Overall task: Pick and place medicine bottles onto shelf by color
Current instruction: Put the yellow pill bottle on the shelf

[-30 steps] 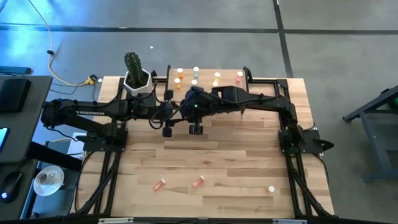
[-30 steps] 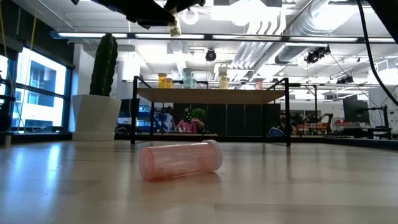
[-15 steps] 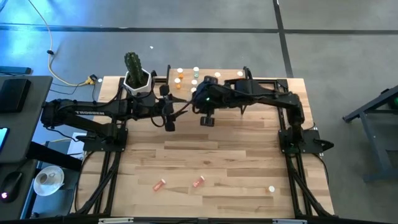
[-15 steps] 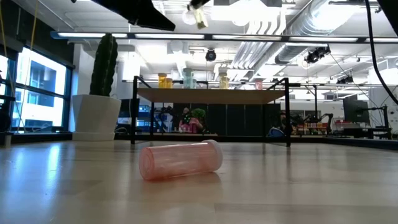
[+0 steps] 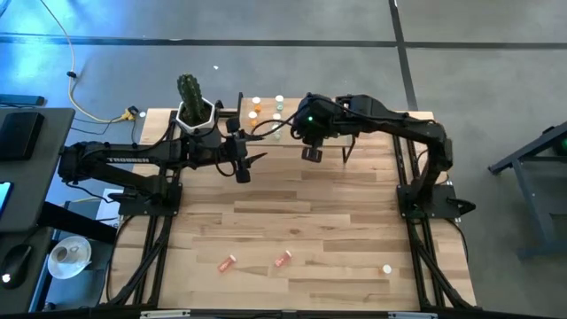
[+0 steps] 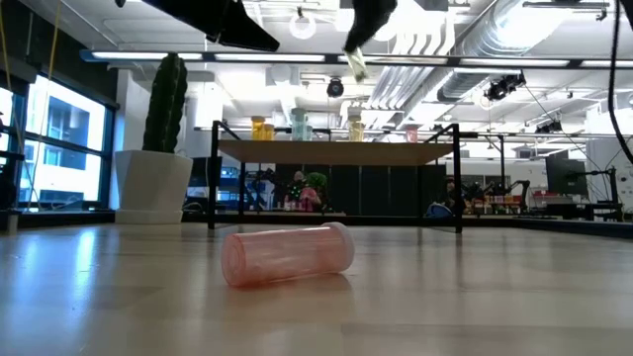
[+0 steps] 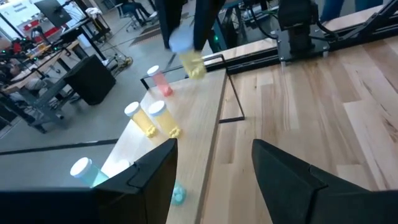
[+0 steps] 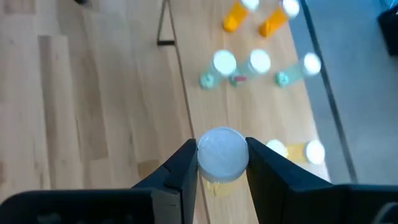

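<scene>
My right gripper [image 5: 310, 151] hangs over the table just in front of the shelf [image 6: 336, 153], shut on a yellow medicine bottle [image 7: 194, 64] with a white cap. The shelf stands at the table's far edge and bears orange [image 8: 236, 15], pale green [image 8: 214, 68], yellow [image 7: 149, 121] and pink [image 7: 160, 82] bottles, all upright. My left gripper [image 5: 244, 166] hovers open and holds nothing, left of the right one and near the shelf's left front corner. Two red-pink bottles [image 5: 229, 262] [image 5: 283, 259] lie on their sides near the table's front edge. My right gripper pinches the yellow bottle's white cap [image 8: 222, 151] between its two fingers, one on each side. The fingers slant downward from above. The yellow body [image 6: 354, 65] hangs tilted below the fingers, clear of table and shelf.
A cactus in a white pot [image 5: 195, 111] stands at the shelf's left end. A small white-capped thing [image 5: 387, 268] sits near the front right. A broad bare stretch of wooden tabletop [image 5: 328, 213] lies between the arms and the fallen bottles.
My right gripper has carried the yellow bottle toward the table's right and far edge, closer to the shelf and away from my left gripper. The bottle stays in the air, hanging tilted.
</scene>
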